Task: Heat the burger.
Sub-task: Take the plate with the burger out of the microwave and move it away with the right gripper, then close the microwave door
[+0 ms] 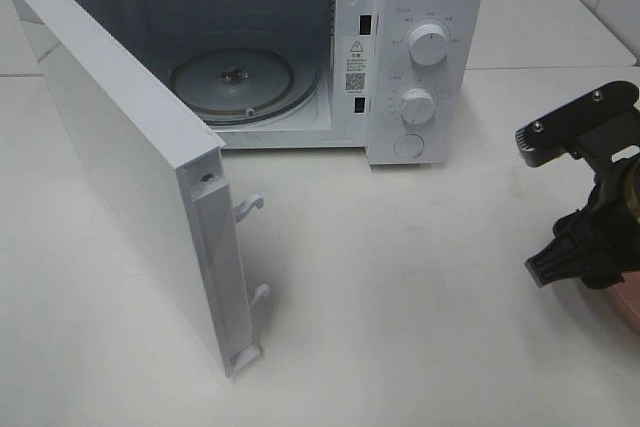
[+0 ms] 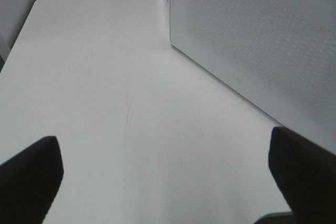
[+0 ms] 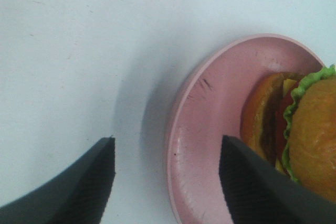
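The burger (image 3: 310,129), with a golden bun, green lettuce and yellow cheese, lies on a pink plate (image 3: 210,129) in the right wrist view. My right gripper (image 3: 167,141) is open, its jaws straddling the plate's rim: one finger over the bare table, the other over the plate beside the burger. In the high view this gripper (image 1: 560,197) hangs at the right edge, hiding most of the plate (image 1: 618,299). My left gripper (image 2: 163,148) is open over bare table beside the microwave door and holds nothing.
The white microwave (image 1: 430,7) stands at the back with its door (image 1: 130,167) swung wide toward the front left. Its glass turntable (image 1: 240,82) has nothing on it. White tabletop (image 1: 400,287) stretches between the microwave and the plate.
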You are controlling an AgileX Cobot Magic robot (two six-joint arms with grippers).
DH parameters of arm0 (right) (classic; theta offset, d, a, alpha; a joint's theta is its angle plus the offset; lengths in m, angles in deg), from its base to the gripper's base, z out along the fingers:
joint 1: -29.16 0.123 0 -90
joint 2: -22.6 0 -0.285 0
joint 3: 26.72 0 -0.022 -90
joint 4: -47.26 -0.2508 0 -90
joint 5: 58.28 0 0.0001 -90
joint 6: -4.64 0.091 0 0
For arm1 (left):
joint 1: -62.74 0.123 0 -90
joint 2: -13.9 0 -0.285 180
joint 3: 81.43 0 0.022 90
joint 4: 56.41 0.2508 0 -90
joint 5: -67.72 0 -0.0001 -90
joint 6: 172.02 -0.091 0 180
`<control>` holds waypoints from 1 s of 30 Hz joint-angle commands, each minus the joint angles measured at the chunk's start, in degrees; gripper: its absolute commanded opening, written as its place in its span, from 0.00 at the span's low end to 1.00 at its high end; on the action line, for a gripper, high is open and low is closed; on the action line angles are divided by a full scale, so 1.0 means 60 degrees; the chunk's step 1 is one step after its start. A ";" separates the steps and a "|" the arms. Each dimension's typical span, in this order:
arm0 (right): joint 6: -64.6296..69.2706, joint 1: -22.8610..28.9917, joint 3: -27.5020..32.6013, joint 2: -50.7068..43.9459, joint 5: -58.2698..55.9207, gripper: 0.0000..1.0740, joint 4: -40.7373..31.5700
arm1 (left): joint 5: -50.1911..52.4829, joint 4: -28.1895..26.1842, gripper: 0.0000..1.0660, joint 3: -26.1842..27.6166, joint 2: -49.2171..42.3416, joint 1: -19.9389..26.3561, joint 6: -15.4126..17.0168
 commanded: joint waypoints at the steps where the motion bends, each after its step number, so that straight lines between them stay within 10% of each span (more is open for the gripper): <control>1: -0.0869 -0.0038 -0.0010 -0.0544 0.0076 0.65 -0.0516 | 0.0143 -0.0038 0.94 -0.0019 -0.0038 0.0000 0.0038; 19: -0.5491 -0.0019 -0.0010 -0.4393 -0.1184 0.71 -0.4985 | 0.0143 -0.0038 0.94 -0.0019 -0.0038 0.0000 0.0038; 30: -0.5949 -0.0057 -0.0010 -0.6455 -0.2483 0.71 -0.5577 | 0.0143 -0.0038 0.94 -0.0019 -0.0038 0.0000 0.0038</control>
